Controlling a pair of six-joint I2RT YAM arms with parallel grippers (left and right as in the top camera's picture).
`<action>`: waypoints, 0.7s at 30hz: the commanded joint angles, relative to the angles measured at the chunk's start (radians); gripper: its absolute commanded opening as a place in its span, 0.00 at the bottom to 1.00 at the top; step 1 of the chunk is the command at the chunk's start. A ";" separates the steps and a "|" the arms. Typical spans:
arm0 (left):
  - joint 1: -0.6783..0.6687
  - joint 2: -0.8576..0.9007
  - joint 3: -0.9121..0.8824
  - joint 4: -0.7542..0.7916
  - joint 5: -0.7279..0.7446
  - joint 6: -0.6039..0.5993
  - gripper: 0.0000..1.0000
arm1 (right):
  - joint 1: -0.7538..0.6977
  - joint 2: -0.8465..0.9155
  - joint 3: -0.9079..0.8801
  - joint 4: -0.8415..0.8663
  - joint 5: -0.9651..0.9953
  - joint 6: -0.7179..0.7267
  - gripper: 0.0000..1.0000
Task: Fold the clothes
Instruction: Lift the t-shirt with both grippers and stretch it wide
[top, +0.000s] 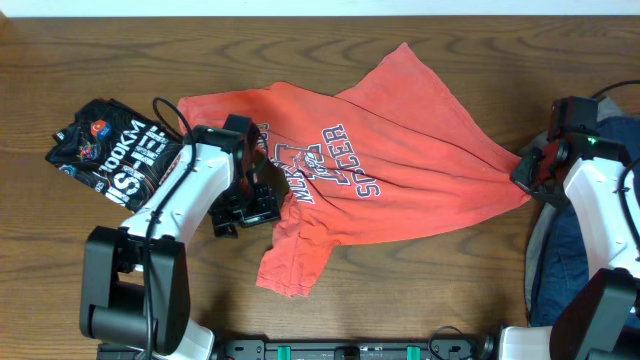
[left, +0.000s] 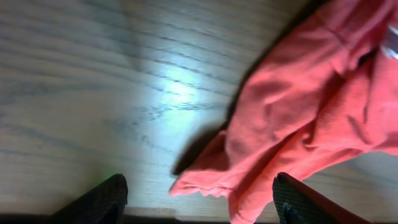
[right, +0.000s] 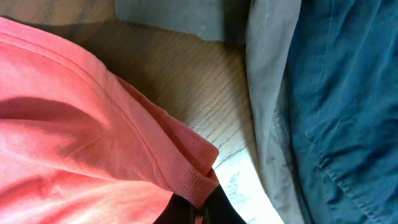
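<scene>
The coral-red T-shirt (top: 380, 150) with navy-and-white lettering lies spread and rumpled across the middle of the table. My right gripper (top: 527, 172) is shut on its ribbed edge at the right side; the wrist view shows the red fabric (right: 93, 124) pinched between the jaws (right: 199, 208). My left gripper (top: 250, 205) is open just above the table at the shirt's lower left; its fingers (left: 199, 199) are beside a loose red fold (left: 298, 124) without holding it. A grey garment (right: 267, 93) and a blue garment (right: 348, 93) lie piled at the right.
A black printed T-shirt (top: 115, 150) lies folded at the left of the wooden table (top: 100, 60). The pile of blue and grey clothes (top: 560, 270) sits at the right edge under my right arm.
</scene>
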 joint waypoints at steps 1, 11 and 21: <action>-0.042 0.000 -0.003 0.012 0.030 0.057 0.77 | 0.000 -0.007 0.004 -0.003 0.024 -0.036 0.01; -0.123 0.008 -0.142 0.226 -0.034 0.132 0.77 | 0.000 -0.007 0.004 -0.022 0.024 -0.058 0.01; -0.138 0.008 -0.245 0.440 0.004 0.132 0.58 | 0.000 -0.007 0.004 -0.023 0.017 -0.058 0.01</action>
